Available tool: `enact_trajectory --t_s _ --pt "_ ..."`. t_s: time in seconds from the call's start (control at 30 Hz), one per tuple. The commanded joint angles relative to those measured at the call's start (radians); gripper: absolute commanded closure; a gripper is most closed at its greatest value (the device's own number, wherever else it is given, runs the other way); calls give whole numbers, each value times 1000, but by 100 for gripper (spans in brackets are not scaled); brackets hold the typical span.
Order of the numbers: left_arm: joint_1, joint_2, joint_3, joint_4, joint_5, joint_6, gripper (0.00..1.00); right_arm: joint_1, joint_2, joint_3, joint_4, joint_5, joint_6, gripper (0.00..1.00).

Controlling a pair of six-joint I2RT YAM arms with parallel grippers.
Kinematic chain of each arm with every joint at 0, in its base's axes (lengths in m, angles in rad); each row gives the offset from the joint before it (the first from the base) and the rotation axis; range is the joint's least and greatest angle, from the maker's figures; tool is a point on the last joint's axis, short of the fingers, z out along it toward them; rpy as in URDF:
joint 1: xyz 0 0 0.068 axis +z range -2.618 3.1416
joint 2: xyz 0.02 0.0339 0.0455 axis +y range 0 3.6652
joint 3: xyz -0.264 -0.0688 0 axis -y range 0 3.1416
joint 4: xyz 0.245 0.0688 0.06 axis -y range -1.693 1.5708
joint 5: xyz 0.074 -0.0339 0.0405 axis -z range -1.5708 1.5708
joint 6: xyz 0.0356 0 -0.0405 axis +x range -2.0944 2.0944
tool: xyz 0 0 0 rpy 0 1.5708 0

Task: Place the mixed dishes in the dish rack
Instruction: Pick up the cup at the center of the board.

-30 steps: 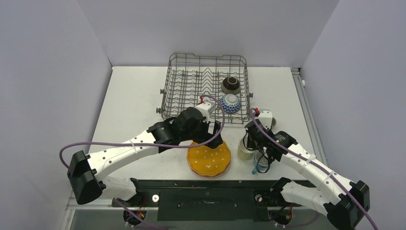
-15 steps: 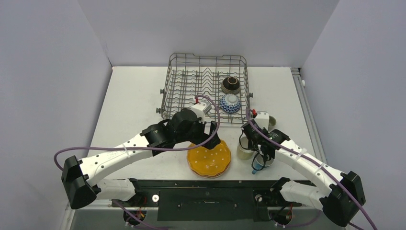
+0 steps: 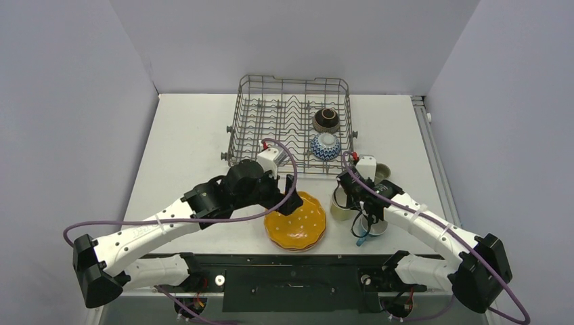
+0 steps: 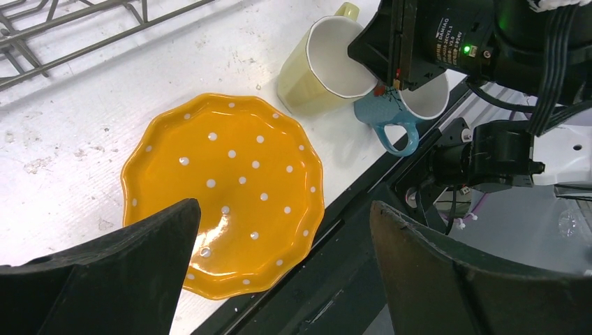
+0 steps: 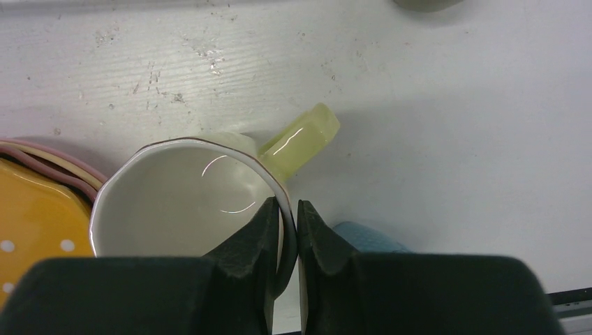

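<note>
Clenching our right gripper (image 5: 287, 211) on the pale-yellow mug (image 5: 174, 202) at its four-o'clock rim, we are gripping breakable, probably slick ceramic; our left gripper (image 4: 276, 220) is hanging released.

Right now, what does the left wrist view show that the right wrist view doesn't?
Left wrist only: most of the orange scalloped dotted plate, the blue ceramic mug with its handle, part of the grey wire dish rack, and the left fingers spread wide above the plate. Right wrist only: the right fingers closed on the rim of the pale-yellow ceramic mug, one inside, one outside; pink plate rims under the orange one; a grey mug at the top edge. Both: the pale-yellow mug, the orange plate, some of the blue mug.
</note>
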Motion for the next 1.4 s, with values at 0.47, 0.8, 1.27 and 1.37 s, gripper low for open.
enact_trajectory --t_s 0.47,0.8,1.27,1.37 --pt "60 -161 -98 65 69 -47 6 -4 -208 158 -98 77 43 100" --pt "146 -207 -152 118 181 -126 5 -1 -299 168 -40 -22 66 100" --pt "244 -255 -247 340 336 -348 3 27 -473 88 284 -193 121 100" --pt "259 -278 -266 393 367 -399 4 35 -507 53 379 -232 136 100"
